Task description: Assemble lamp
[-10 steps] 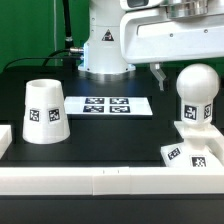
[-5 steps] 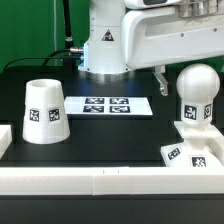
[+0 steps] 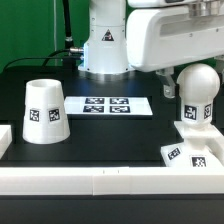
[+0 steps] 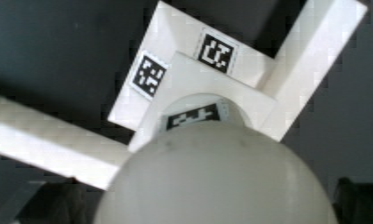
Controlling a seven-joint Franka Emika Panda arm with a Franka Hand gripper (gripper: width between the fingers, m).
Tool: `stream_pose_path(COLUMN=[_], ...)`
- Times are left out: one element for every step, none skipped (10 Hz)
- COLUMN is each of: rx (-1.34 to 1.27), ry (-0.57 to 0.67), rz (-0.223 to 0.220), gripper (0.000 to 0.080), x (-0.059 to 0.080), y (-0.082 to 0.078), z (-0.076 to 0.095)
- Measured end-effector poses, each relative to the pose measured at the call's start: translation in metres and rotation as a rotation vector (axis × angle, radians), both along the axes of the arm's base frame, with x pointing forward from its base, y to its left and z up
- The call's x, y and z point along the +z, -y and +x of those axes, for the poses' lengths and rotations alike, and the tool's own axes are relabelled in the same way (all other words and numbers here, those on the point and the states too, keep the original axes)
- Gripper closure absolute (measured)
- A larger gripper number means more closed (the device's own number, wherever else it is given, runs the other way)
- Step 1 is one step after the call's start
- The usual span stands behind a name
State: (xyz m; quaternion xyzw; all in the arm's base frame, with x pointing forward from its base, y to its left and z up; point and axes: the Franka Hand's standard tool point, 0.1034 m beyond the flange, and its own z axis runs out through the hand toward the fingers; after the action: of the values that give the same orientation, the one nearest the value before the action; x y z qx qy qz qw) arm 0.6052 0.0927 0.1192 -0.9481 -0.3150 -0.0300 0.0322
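**Lamp assembly, approach to the bulb.** Over the last second the arm has turned its gripper in place, at the same height. Its white housing leaves the robot's pedestal visible behind it and overhangs the top of the bulb (image 3: 197,95), as it did a second ago.

One grey finger (image 3: 170,88) hangs beside the bulb on the exterior view's left. It sits near the bulb, and contact cannot be confirmed.

In the wrist view the bulb (image 4: 209,170) fills the space between the fingertips of the gripper (image 4: 197,197). Dim shapes flank it on either side, so the jaws read as spread wide and holding nothing.

The bulb has not moved. It stands upright on the base (image 3: 195,148), at the exterior view's right, against the white front rail (image 3: 100,182). The wrist view shows its tag just above the base (image 4: 209,55).

The shade (image 3: 44,110) stands untouched, well apart at the exterior view's left, rim upward. The marker board (image 3: 108,105) lies between the shade and the base.

The change suggests a grasp of the bulb is being lined up, probably to seat or turn it in the base. The shade remains to be fitted, so the task is judged partly done.
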Motion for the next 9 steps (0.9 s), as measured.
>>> stream_pose_path(rx=[0.101, 0.171, 0.247, 0.317, 0.370, 0.422, 0.550, 0.645, 0.734], ry=[-0.004, -0.007, 0.000, 0.004, 0.007, 0.009, 0.014, 0.010, 0.008], rz=[-0.016, -0.032, -0.034, -0.036, -0.038, -0.043, -0.064, -0.075, -0.088], gripper=[0.0101, 0.0101, 0.0101, 0.0101, 0.0101, 0.0101, 0.0101, 0.0101, 0.0101], x=[-0.0005, -0.0008, -0.0012, -0.0015, -0.0017, -0.0019, -0.0020, -0.0031, -0.0044], y=[-0.0026, -0.0060, -0.0045, -0.0028, -0.0023, -0.0018, -0.0017, -0.0018, -0.0011], z=[0.0011, 0.0022, 0.0027, 0.0029, 0.0029, 0.0028, 0.0037, 0.0044, 0.0055])
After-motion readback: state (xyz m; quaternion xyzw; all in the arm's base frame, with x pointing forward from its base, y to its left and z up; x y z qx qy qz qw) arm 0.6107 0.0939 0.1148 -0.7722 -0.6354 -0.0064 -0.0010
